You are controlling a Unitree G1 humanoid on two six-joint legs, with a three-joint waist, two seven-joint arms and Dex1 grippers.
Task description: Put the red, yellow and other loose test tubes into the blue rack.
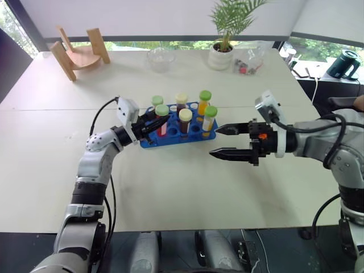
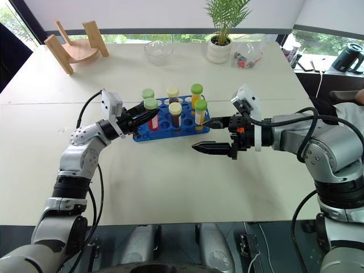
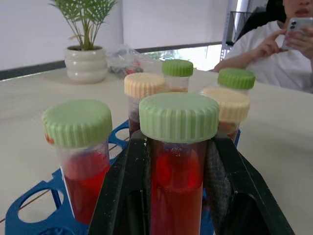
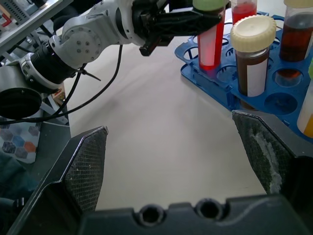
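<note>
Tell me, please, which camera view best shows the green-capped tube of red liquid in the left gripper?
The left wrist view: the green-capped plastic tube of red liquid sits close-up between the black fingers. Both eye views show it small at the blue rack; the right wrist view shows it side-on.

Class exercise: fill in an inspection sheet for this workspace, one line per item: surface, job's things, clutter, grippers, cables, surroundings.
Surface: pale table, bare in front of the rack.
Job's things: blue rack holds six capped tubes; the red tube is gripped at the rack's left end.
Clutter: wooden stand, glass bowl, potted plant, plastic bag along the far edge.
Grippers: left gripper shut on the red tube; right gripper open, right of the rack, holding nothing.
Cables: black cable looping off the left arm.
Surroundings: windows behind; a person seated with a phone.
</note>
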